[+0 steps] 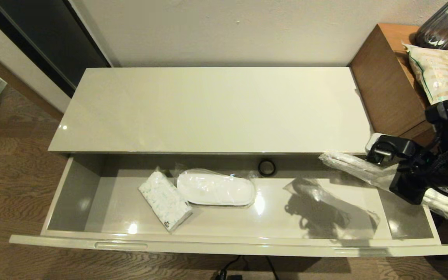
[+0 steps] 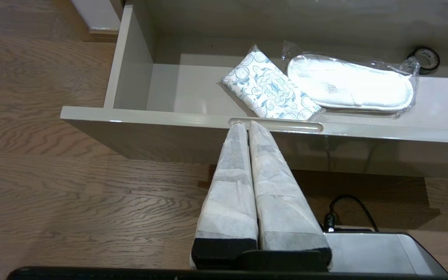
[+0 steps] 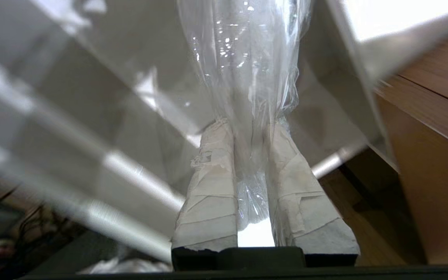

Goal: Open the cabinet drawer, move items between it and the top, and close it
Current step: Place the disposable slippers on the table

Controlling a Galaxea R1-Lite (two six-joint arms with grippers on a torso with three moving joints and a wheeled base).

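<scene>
The left pincer (image 2: 246, 125) is hanging low in front of the drawer (image 1: 224, 244), its padded fingers (image 2: 231, 175) pressed together on nothing, tips just at the left handle slot (image 2: 276, 125). The drawer is standing wide open, glossy cream outside with grey inner walls.

Inside it, left of the middle, a soft patterned tissue pack (image 1: 165, 200) is lying touching one wrapped slipper pair (image 1: 216, 188): flat, white, fabric-like, in clear crinkly plastic. It should be handling as very light and floppy, and the film looks slippery, so pinching across the middle of the sole seems safer than taking a loose plastic corner. A small dark tape roll (image 1: 266, 167) is sitting at the back wall.

The cabinet top (image 1: 208, 109) is showing nothing on it.

At the right end, above the drawer's corner, the right pincer (image 3: 252, 155) is clamping a second slipper pair (image 1: 348, 164) through its wrapping, the pair sagging at both ends. A brown side table (image 1: 387, 85) is carrying a snack bag (image 1: 440, 72).
</scene>
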